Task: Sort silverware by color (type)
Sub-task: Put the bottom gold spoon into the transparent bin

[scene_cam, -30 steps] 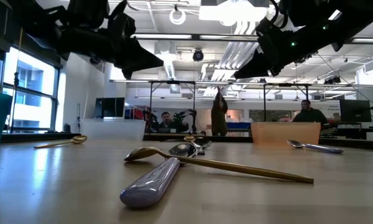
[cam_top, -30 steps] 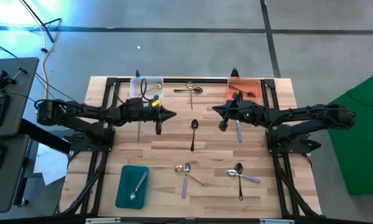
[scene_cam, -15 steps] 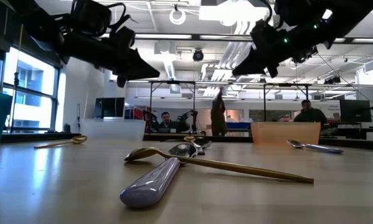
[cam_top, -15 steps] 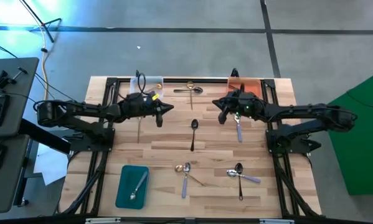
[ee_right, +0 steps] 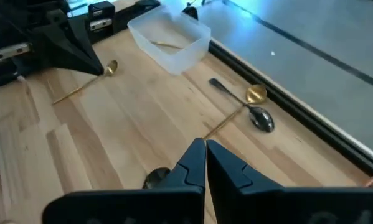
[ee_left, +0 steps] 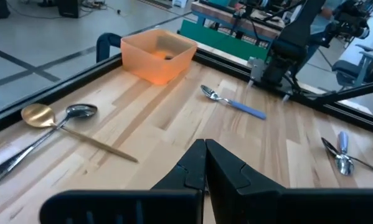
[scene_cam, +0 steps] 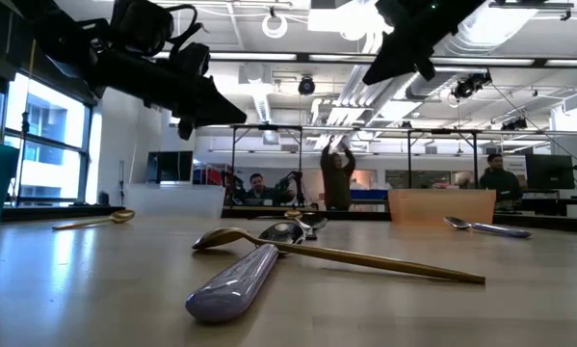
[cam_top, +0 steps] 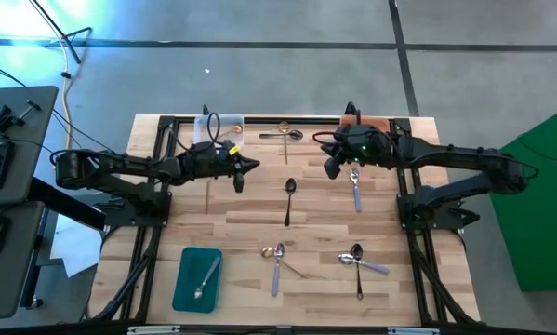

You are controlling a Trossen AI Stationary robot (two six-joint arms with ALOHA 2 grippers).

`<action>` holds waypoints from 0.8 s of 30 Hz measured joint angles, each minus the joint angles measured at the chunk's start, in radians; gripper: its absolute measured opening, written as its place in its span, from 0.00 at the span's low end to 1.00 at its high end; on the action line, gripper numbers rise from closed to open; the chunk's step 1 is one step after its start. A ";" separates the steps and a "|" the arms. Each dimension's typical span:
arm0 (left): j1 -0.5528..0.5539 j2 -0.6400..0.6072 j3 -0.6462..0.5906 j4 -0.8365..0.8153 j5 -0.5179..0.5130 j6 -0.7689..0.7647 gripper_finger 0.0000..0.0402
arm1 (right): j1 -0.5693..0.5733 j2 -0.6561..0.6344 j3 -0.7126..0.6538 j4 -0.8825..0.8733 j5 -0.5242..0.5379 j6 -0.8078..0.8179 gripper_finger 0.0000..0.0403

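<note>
Both grippers hover empty above the table (cam_top: 259,223), fingers pressed together: left gripper (ee_left: 205,163) and right gripper (ee_right: 205,163) touching no spoon.

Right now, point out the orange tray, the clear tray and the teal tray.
orange tray (ee_left: 150,63), left wrist view, front wall.
clear tray (ee_right: 187,48), right wrist view, side wall.
teal tray (cam_top: 187,270), high view, bare floor.

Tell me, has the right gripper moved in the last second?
Yes. In the high view the right gripper has drawn back toward the orange tray at the table's far edge, uncovering the lilac-handled spoon.
</note>
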 joint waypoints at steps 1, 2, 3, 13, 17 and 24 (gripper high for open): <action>-0.001 0.000 0.000 -0.004 0.000 -0.003 0.00 | 0.004 0.004 0.000 -0.002 -0.015 -0.001 0.00; -0.001 0.000 0.000 -0.012 0.000 -0.009 0.00 | 0.008 0.009 -0.001 -0.008 -0.033 -0.007 0.00; -0.001 0.000 0.000 -0.019 0.000 -0.015 0.00 | 0.012 0.012 -0.007 -0.008 -0.051 -0.008 0.00; -0.034 0.000 0.000 -0.114 -0.119 -0.082 0.00 | 0.014 0.079 -0.017 -0.028 -0.153 0.011 0.00; -0.055 0.000 0.000 -0.171 -0.120 -0.125 0.00 | 0.030 0.100 -0.017 -0.054 -0.188 -0.002 0.00; -0.076 0.000 0.000 -0.209 -0.100 -0.123 0.00 | 0.106 0.122 -0.017 -0.137 -0.183 0.184 0.12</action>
